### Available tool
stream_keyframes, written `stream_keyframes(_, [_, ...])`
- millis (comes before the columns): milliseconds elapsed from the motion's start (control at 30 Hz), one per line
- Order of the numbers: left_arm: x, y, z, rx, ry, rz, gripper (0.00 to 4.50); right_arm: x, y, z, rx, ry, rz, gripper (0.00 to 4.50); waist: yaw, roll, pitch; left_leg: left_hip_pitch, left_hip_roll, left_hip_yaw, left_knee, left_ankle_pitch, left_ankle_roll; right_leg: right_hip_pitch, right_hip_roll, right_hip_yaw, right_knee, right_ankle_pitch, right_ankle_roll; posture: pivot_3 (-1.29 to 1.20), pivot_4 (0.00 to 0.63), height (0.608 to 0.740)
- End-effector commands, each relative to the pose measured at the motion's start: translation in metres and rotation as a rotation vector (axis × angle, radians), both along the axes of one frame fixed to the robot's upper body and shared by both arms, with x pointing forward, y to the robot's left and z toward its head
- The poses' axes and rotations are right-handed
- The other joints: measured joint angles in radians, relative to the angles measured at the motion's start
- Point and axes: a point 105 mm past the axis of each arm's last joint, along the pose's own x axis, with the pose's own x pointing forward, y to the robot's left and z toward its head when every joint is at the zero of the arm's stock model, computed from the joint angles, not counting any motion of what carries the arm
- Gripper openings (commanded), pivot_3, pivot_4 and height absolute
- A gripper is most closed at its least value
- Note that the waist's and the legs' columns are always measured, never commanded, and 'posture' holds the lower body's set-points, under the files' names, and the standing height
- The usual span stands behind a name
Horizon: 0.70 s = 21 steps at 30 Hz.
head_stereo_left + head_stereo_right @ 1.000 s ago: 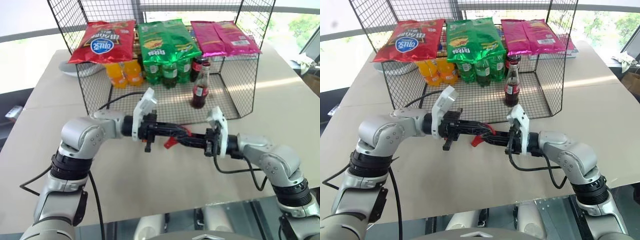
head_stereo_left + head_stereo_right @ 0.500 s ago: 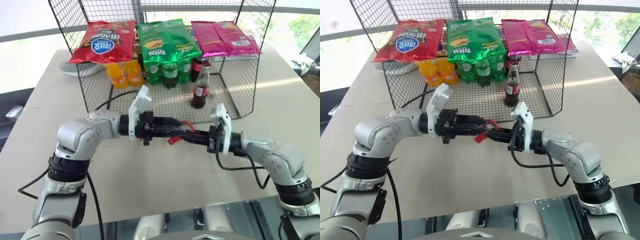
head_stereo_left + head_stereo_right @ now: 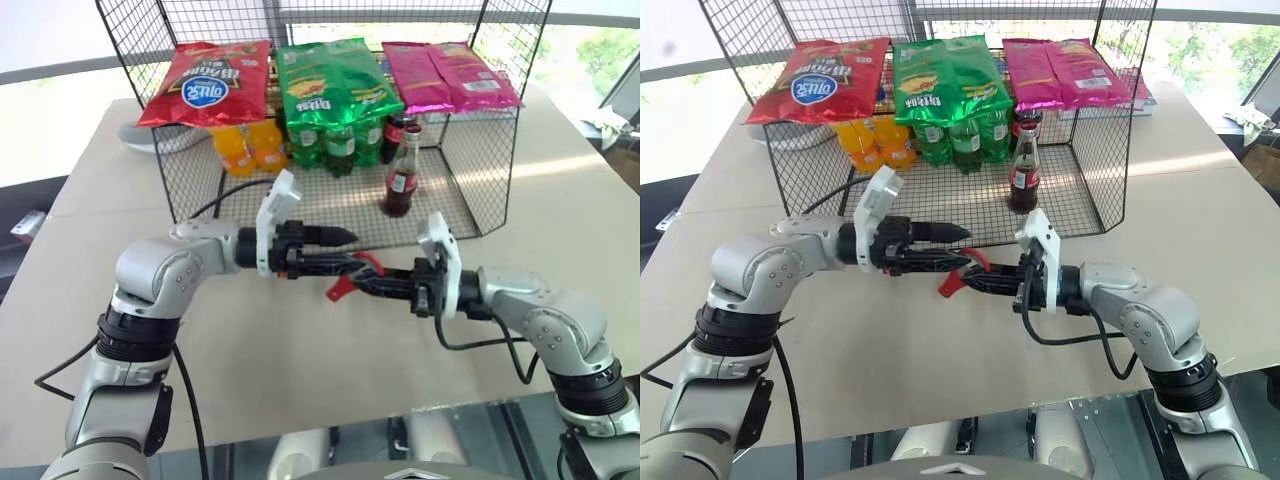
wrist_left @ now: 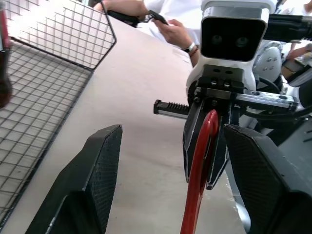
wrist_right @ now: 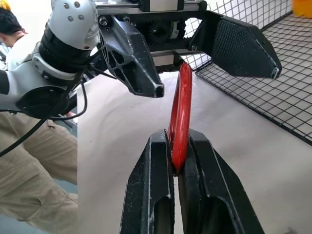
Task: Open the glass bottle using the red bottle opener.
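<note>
The glass bottle point(image 3: 402, 170), dark drink and red label, stands upright inside the wire basket point(image 3: 470, 215), near its front right. In front of the basket, above the table, my right gripper point(image 3: 368, 284) is shut on the ring end of the red bottle opener point(image 3: 345, 279), which sticks out toward my left arm. My left gripper point(image 3: 350, 252) faces it from the left, open, one finger on either side of the opener's handle end with a gap to each. In the right wrist view the opener point(image 5: 180, 112) rises between my shut fingers point(image 5: 156, 175).
The basket also holds orange soda bottles point(image 3: 250, 145), green bottles point(image 3: 335, 145) and a dark cola bottle point(image 3: 393, 130), with chip bags point(image 3: 330, 75) on top. A white plate point(image 3: 140, 135) lies at the back left. A person's hands point(image 4: 170, 29) show beyond the table.
My left gripper's fingers have spread apart off the opener. The right gripper keeps hold of it, and both hands stay nearly where they were.
</note>
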Motion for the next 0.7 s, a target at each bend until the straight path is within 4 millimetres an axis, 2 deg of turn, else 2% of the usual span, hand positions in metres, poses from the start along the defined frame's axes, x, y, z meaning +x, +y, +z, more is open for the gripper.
stream_keyframes(33, [-0.012,-0.008,0.008,-0.017,-0.004,-0.087,1.97,-0.008,0.003,0.012,0.040,-0.047,0.037,0.00,0.000,0.000,0.000,0.000,0.000,0.000,0.000,0.000,0.000,0.000,0.000,0.000,0.000,0.000,0.000,0.00,0.150,0.740])
stream_keyframes(133, [-0.015,-0.009,0.008,-0.015,0.008,-0.108,0.75,-0.008,0.003,0.012,0.039,-0.048,0.038,0.00,0.000,0.000,0.000,0.000,0.000,0.000,0.000,0.000,0.000,0.000,0.000,0.000,0.000,0.000,0.000,0.00,0.150,0.740])
stream_keyframes(167, [-0.015,-0.009,0.007,-0.016,0.011,-0.112,0.17,-0.008,0.003,0.012,0.039,-0.048,0.037,0.00,0.000,0.000,0.000,0.000,0.000,0.000,0.000,0.000,0.000,0.000,0.000,0.000,0.000,0.000,0.000,0.00,0.150,0.740])
stream_keyframes(200, [-0.016,-0.010,0.007,-0.015,0.015,-0.118,0.07,-0.008,0.003,0.012,0.039,-0.047,0.035,0.00,0.000,0.000,0.000,0.000,0.000,0.000,0.000,0.000,0.000,0.000,0.000,0.000,0.000,0.000,0.000,0.00,0.150,0.740])
stream_keyframes(333, [-0.013,-0.010,0.011,-0.047,0.020,-0.107,0.07,-0.002,0.001,0.012,0.038,-0.044,0.000,0.00,0.000,0.000,0.000,0.000,0.000,0.000,0.000,0.000,0.000,0.000,0.000,0.000,0.000,0.000,0.000,0.00,0.150,0.740])
stream_keyframes(367, [-0.011,-0.010,0.014,-0.062,0.019,-0.095,0.00,-0.003,0.000,0.012,0.051,-0.031,0.010,0.76,0.000,0.000,0.000,0.000,0.000,0.000,0.000,0.000,0.000,0.000,0.000,0.000,0.000,0.000,0.000,0.00,0.150,0.740])
stream_keyframes(400, [-0.010,-0.009,0.015,-0.073,0.018,-0.085,0.00,-0.004,-0.001,0.012,0.058,-0.022,0.015,1.11,0.001,0.000,0.000,0.000,0.000,0.000,0.000,0.000,0.001,0.000,0.000,0.000,0.000,0.000,0.000,0.00,0.150,0.740])
stream_keyframes(467, [-0.004,-0.008,0.021,-0.113,0.014,-0.043,0.00,0.002,-0.004,0.011,0.067,-0.023,-0.050,2.07,0.000,0.000,0.000,0.000,0.000,0.000,0.000,0.000,0.001,0.000,0.000,0.000,0.000,0.000,0.000,0.00,0.150,0.740])
stream_keyframes(533, [0.000,-0.006,0.025,-0.146,0.007,-0.001,0.00,0.006,-0.006,0.011,0.085,-0.011,-0.096,2.74,0.000,0.000,0.000,0.000,0.000,0.000,0.000,0.000,0.000,0.000,0.000,0.000,0.000,0.000,0.000,0.00,0.150,0.740])
stream_keyframes(700, [0.018,-0.007,0.041,-0.312,0.000,0.181,0.00,0.012,-0.006,0.019,0.219,0.047,-0.188,2.74,0.003,0.000,0.000,0.000,0.000,0.000,0.000,0.001,-0.001,0.000,-0.002,0.000,0.000,0.000,0.000,0.00,0.150,0.740])
